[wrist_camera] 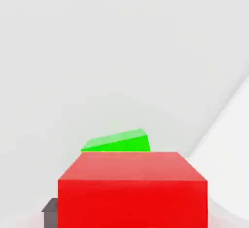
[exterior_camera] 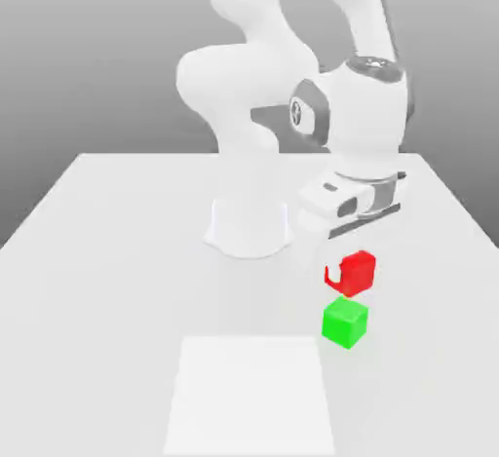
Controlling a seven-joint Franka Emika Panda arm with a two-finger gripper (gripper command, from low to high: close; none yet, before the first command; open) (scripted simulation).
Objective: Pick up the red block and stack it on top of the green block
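in the exterior view, the white arm reached over the table (exterior_camera: 107,250) with its gripper (exterior_camera: 349,272) pointing down. the fingers were pressed together on the red block (exterior_camera: 355,272), so the block was held in the air. it did not touch the table. a bit of the fingers looked white against the block's side. the green block (exterior_camera: 345,323) sat on the table just under the red one, a little toward the exterior view's left. there was a small gap between the two blocks, so they were not touching. a pale square patch (exterior_camera: 251,397) lay on the table, close to the green block on the exterior view's left.

in the hand view, the red block (wrist_camera: 132,189) was very near the camera, big and flat on top. past it a bit of the green block (wrist_camera: 116,142) peeked out, looking tilted from this angle. a small dark grey piece (wrist_camera: 50,207) showed beside the red block low down; it could have been part of a finger, but it was hard to tell.

so the first part of the job looked done: the red block was picked up and carried almost over the green one. what was left was to line it up right on top, bring it down until it sat flat on the green block, and then let go. it looked more than half done. the red block seemed a bit off to one side, so it may have needed a small slide first.
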